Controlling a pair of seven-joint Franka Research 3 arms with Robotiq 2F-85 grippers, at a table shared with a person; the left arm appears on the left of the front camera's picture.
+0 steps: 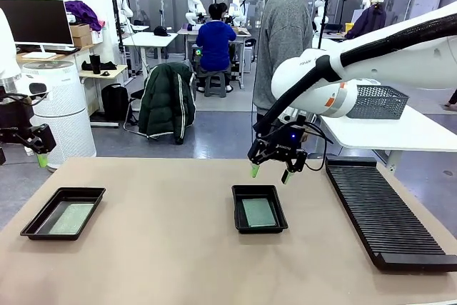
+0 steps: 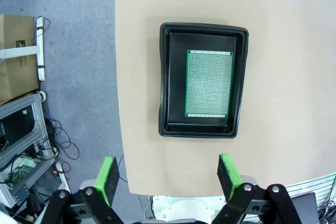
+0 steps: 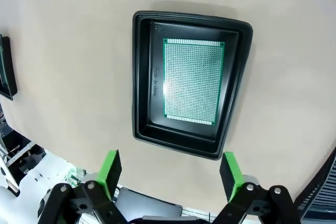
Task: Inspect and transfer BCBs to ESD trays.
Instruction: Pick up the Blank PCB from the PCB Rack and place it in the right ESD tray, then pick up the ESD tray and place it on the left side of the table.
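Two black ESD trays sit on the tan surface, and each one has a green BCB lying flat inside it. One tray (image 1: 63,212) is close to the surface's left edge. The other tray (image 1: 259,208) is near the middle, a bit toward the far edge. Each board has its own tray, probably so they stay safe and do not rub on each other.

The right claw (image 1: 269,171) hangs in the air just above the far end of the middle tray. Its green fingers (image 3: 230,169) are spread apart and hold nothing. It looks down at a slant at its board (image 3: 192,81), maybe to check it.

The left claw (image 2: 167,175) is spread wide and empty too. It hangs high over the left edge of the surface, looking down at its tray (image 2: 203,79).

The middle board's long side runs from the near edge toward the far edge, the same way its tray runs. The left board (image 2: 209,83) also lies along its tray, pushed to one side of the floor. That tray is turned a little slantwise on the surface.

A long ribbed black rack (image 1: 385,213) lies by the right edge.
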